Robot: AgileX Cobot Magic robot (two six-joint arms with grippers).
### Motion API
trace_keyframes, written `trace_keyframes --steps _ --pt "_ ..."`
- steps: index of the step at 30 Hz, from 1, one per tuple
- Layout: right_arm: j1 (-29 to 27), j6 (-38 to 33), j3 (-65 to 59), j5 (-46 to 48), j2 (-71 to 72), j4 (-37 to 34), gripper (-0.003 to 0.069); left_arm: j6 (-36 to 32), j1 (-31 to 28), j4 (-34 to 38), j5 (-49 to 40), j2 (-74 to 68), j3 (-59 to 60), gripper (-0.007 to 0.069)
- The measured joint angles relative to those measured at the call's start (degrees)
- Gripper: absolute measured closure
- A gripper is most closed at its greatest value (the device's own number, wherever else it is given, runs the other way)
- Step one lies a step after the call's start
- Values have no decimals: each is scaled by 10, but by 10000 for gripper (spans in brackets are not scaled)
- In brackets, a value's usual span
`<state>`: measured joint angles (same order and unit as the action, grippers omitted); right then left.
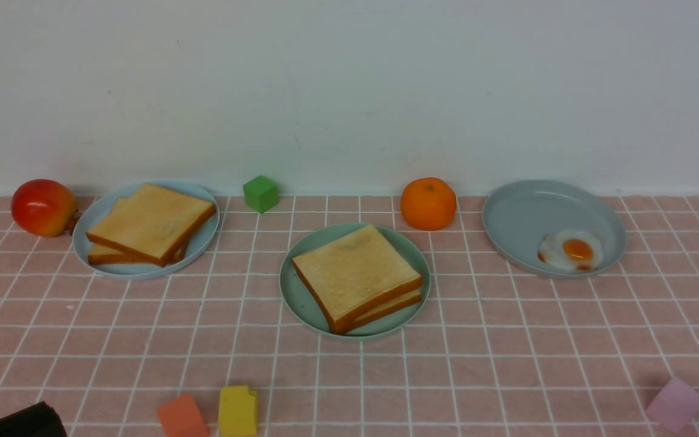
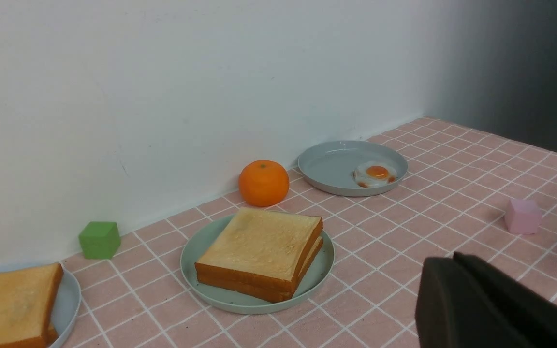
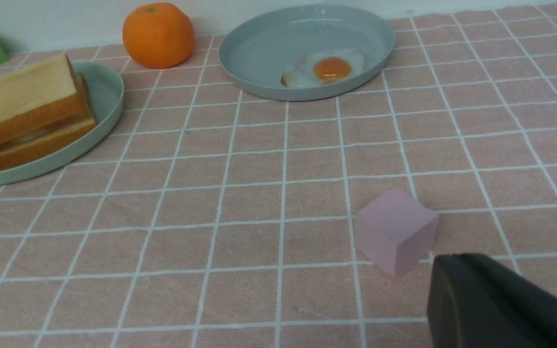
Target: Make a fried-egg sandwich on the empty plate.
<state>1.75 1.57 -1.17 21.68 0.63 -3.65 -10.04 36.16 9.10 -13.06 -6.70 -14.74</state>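
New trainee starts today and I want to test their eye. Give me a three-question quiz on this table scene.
1. True or false: the round mint-green plate holds two stacked square toast slices.
2. Which fruit sits between that plate and the round grey-blue plate: A apple, B round orange mandarin, C banana?
3. Fill in: the flat white fried egg lies on the ___ plate.

Key: 1 true; 2 B; 3 grey-blue.

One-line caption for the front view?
Two toast slices stacked on the mint-green plate; a fried egg remains on the grey-blue plate.
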Motion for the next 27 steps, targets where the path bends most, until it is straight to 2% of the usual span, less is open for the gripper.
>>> trace_keyframes --steps 15,19,22,23,24,25,26,27 --pt "0 -1 1 3 0 0 659 0 0 0 1 0 0 602" --pt "0 -1 1 3 0 0 656 0 -5 -6 24 0 10 605" --pt "0 -1 1 3 0 0 655 9 -46 -6 63 6 26 638" --pt "0 -1 1 3 0 0 654 22 -95 -6 84 20 41 638" --pt "0 -1 1 3 0 0 653 26 -109 -6 87 29 45 638" --pt "0 -1 1 4 0 0 652 45 -169 -6 88 52 65 638" --pt "0 -1 1 4 0 0 652 48 -176 -6 88 57 68 638" --pt "0 -1 1 4 0 0 651 73 -242 -6 76 70 95 638"
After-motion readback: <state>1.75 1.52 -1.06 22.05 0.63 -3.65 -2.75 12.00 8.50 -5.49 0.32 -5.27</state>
